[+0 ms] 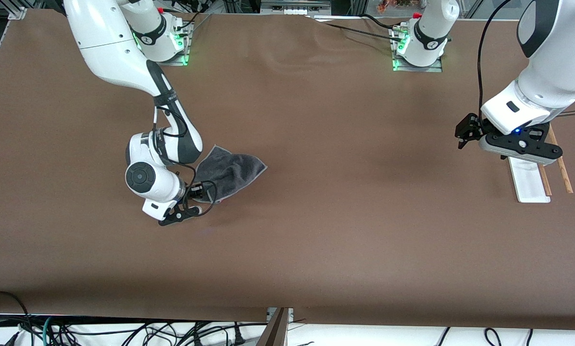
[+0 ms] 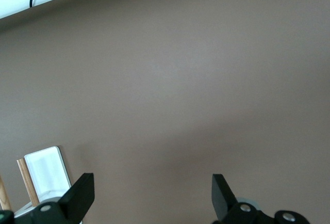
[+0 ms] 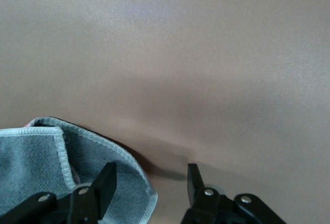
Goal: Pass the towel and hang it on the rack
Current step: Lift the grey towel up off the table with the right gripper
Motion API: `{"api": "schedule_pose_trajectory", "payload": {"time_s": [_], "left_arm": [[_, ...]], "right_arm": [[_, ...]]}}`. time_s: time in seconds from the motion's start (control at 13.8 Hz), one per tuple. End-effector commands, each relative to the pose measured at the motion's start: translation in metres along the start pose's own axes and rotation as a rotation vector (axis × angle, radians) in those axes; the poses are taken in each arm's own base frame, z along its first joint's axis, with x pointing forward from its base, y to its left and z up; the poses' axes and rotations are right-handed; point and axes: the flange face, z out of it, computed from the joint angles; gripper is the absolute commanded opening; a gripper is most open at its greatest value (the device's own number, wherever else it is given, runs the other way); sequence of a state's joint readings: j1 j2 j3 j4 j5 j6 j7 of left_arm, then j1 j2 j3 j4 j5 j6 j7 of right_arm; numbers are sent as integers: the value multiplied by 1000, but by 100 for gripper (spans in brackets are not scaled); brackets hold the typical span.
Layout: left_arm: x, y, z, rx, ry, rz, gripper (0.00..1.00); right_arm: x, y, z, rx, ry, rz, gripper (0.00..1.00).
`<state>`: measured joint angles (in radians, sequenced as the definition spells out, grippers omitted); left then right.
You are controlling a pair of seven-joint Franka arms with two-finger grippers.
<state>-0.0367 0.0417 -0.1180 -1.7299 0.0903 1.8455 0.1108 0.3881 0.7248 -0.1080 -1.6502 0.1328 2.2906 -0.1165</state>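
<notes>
- One towel [image 1: 232, 174], dark grey with pale stitched edging, lay crumpled on the brown surface [image 1: 345, 221] toward the right arm's end, well in from every edge.
- One rack [image 1: 532, 179] stood near the edge at the left arm's end: a flat white base with two thin wooden rods showing beside it.
- Two arms were present, each carrying one tool.
- The right tool [image 3: 149, 182] was low at the towel's corner nearest the front camera. Its fingers [image 3: 105, 182] were partly spread, one resting on the cloth's hemmed edge and the other over bare surface; the right wrist view showed no firm pinch on the fabric.
- The left tool [image 2: 152, 193] hung over the rack's end farther from the front camera, its fingers spread wide with nothing between them, only bare surface below. This arm waited.
- Towel and rack were well apart, at different ends of the surface.
</notes>
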Motion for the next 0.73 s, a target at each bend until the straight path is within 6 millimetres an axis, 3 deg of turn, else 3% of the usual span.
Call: {"api": "schedule_pose_trajectory", "payload": {"time_s": [0.0,0.22,0.51,0.65], "left_arm": [[-7,0,-5,-17,15,0,100],[-7,0,-5,-15,15,2,100],[-7,0,-6,-15,15,3,100],[-7,0,-5,-16,13,2,100]], "right_arm": [[-8,-1,-2,25,1,-8,39],[-8,-1,-3,26,1,-5,0],[-3,-3,-18,30,1,-3,0],[5,-8,-42,44,2,5,0]]}}
